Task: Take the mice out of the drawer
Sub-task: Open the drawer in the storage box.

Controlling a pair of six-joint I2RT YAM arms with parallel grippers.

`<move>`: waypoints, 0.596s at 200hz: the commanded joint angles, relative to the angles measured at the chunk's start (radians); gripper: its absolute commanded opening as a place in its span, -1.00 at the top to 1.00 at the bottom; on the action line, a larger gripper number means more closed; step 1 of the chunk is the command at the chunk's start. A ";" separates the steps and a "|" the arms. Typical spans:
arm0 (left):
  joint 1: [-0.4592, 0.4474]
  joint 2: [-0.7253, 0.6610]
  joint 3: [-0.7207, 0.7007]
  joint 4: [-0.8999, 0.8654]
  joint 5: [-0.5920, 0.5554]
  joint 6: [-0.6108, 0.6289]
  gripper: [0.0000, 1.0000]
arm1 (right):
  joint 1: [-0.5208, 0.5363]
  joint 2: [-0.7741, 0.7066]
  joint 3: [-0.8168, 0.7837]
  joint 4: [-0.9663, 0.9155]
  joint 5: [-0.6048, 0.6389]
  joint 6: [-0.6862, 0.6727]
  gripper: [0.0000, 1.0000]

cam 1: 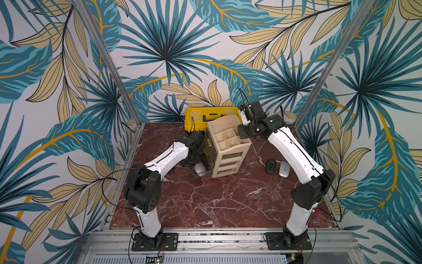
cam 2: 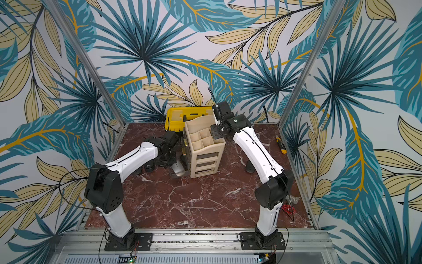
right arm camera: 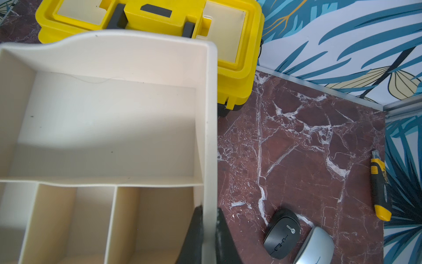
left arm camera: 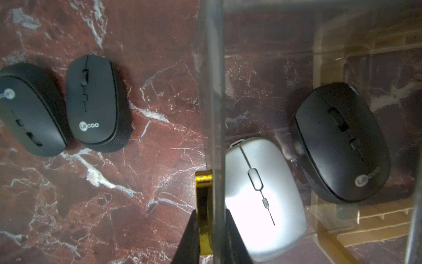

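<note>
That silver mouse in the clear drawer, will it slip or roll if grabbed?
The silver mouse looks smooth and shiny under the glare, so probably slippery to pinch. Its low, flat shape should slide, not roll. It lies close to the drawer front, likely leaving little finger room.

Both end effectors point(left arm camera: 211, 219) point(right arm camera: 209, 212) apparently clamped

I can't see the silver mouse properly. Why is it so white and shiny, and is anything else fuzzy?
Left wrist view: light glares off the silver mouse, washing out its middle, and the clear drawer carries hazy reflections. Right wrist view: the near fingers are blurred, and a shadow lies inside the organizer. Top views: even light, no glare.
</note>
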 commanded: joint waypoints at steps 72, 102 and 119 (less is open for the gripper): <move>0.013 -0.040 -0.124 0.021 0.020 0.033 -0.35 | -0.024 -0.015 0.013 0.119 0.202 -0.093 1.00; 0.013 -0.137 -0.126 0.030 -0.009 0.028 -0.99 | -0.022 -0.009 0.013 0.119 0.195 -0.090 1.00; 0.013 -0.187 -0.098 0.032 0.005 0.052 -1.00 | -0.022 -0.007 0.013 0.119 0.189 -0.089 1.00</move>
